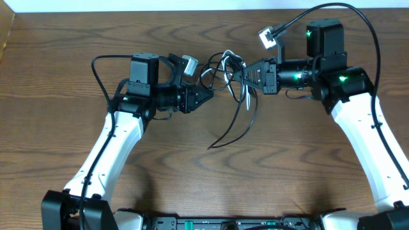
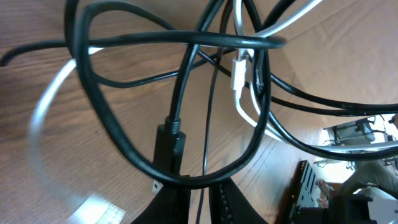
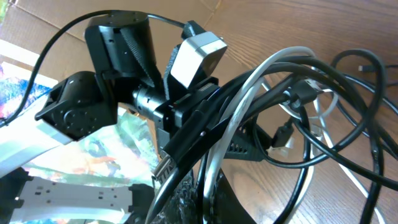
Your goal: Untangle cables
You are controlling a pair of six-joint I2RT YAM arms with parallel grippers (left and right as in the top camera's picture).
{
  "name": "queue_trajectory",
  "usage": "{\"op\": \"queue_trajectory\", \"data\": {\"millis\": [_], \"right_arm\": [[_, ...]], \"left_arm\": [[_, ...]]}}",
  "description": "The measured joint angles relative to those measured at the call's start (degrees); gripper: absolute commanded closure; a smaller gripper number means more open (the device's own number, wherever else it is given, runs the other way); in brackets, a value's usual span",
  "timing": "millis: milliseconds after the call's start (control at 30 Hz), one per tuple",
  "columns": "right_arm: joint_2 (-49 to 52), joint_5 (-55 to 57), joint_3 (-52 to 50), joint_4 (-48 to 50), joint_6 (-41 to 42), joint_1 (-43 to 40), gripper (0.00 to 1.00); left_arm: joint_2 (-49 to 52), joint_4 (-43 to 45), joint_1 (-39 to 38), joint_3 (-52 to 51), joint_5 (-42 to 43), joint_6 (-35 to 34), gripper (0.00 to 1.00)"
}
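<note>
The wooden bench (image 1: 57, 45) carries both arms, which meet near its middle. The cables (image 1: 231, 71) sit bunched between them as a tangle of mostly black loops, with lengths hanging in the air below the pincers. The right pincer (image 1: 245, 75) is shut tight, holding at most a thin strand. The left pincer (image 1: 209, 96) noses into the tangle from the opposite side; its jaws stand barely apart, and a thin black cord runs down the gap, perhaps pinched, perhaps only passing through; I cannot tell which. One white cable (image 2: 245, 118) threads among the black ones; a black plug (image 2: 169, 146) lies right at the left fingertips.
</note>
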Motion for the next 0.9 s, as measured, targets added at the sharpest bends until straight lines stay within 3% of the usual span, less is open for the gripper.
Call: {"op": "queue_trajectory", "data": {"millis": [67,167,467,500,567,600,667,900], "right_arm": [[-0.2,-0.2,0.0,-0.4,-0.3,-0.2,0.99],[-0.2,-0.3,0.0,-2.8,-2.2,-0.4,0.99],[-0.2,-0.3,0.0,-6.8,-8.0,-0.4,0.99],[-0.2,-0.3,0.0,-6.8,-8.2,-0.5,0.99],[-0.2,-0.3,0.0,-6.8,-8.7,-0.5,0.99],[-0.2,-0.3,0.0,-6.8,-8.9,-0.5,0.99],[-0.2,-0.3,0.0,-6.8,-9.1,-0.5,0.99],[-0.2,-0.1,0.0,-6.9,-9.6,-0.7,0.99]], "left_arm": [[0.0,0.4,0.0,0.0,0.4,0.3,0.59],[0.0,1.3,-0.2,0.0,1.1,0.6,0.5],[0.0,9.0,-2.8,0.0,5.5,-0.1,0.49],[0.0,9.5,-3.0,0.0,5.5,-0.4,0.51],[0.0,9.8,-3.3,0.0,5.0,-1.1,0.78],[0.0,9.9,-3.4,0.0,4.6,-1.3,0.87],[0.2,9.9,-3.5,0.0,3.4,-2.6,0.92],[0.8,9.9,-3.8,0.0,-2.8,-6.2,0.93]]}}
